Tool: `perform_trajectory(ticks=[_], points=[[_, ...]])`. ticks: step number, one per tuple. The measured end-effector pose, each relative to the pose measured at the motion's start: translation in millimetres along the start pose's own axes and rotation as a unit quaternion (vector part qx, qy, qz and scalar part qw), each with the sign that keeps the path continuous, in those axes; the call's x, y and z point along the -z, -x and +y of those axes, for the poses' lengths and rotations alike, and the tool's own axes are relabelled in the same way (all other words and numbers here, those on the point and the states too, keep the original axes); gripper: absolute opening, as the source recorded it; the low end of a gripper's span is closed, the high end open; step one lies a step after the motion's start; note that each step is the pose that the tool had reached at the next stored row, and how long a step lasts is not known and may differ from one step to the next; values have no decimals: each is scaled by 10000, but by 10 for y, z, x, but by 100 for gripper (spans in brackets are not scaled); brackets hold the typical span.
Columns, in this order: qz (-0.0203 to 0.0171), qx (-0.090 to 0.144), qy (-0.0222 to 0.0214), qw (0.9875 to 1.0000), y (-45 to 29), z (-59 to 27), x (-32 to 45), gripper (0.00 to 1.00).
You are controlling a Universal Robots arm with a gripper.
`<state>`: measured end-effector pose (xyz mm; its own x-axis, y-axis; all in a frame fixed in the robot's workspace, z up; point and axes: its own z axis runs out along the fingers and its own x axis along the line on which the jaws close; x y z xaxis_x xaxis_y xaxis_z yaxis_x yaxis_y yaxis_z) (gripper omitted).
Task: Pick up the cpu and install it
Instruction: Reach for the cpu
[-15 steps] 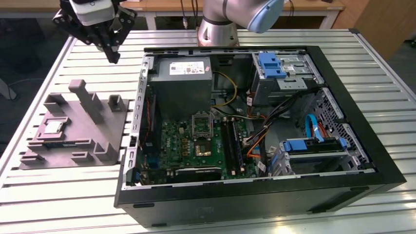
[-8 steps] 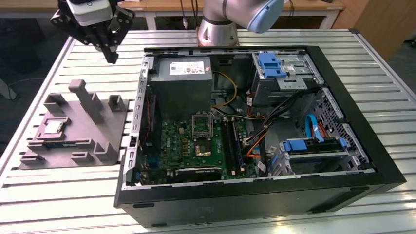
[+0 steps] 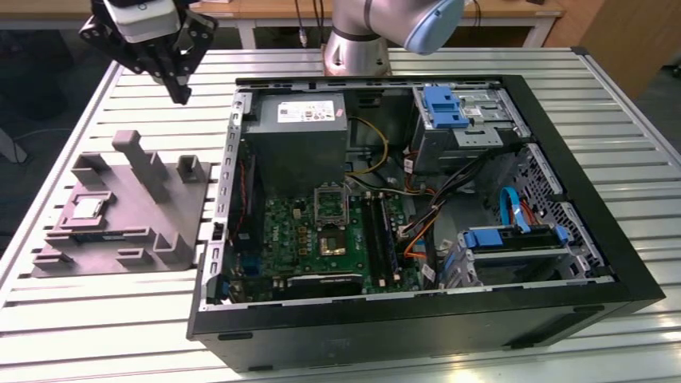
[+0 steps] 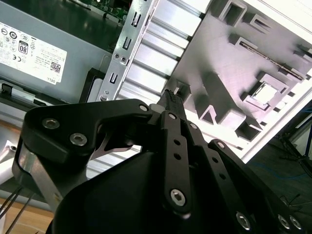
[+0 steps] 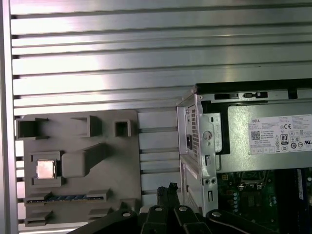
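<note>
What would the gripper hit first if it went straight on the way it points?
The gripper would probably meet the slatted table, in the gap between the grey tray and the PC case; depth is unclear.

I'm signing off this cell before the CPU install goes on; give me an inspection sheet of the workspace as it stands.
Surface: slatted metal table, carrying the tray and the case.
Job's things: cpu lies flat in a square pocket of the grey tray; the open computer case stands beside it, motherboard exposed.
Clutter: nothing seen.
Grippers: gripper shut, empty, raised over the table between tray and case, apart from the cpu.
Cables: coloured wiring bundled inside the case.
Surroundings: arm base behind the case.
</note>
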<state>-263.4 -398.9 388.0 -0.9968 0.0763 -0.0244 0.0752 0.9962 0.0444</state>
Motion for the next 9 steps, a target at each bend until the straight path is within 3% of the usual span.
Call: perform_trajectory(ticks=[9], points=[[0, 0, 0, 10000, -66, -5, 0, 11]])
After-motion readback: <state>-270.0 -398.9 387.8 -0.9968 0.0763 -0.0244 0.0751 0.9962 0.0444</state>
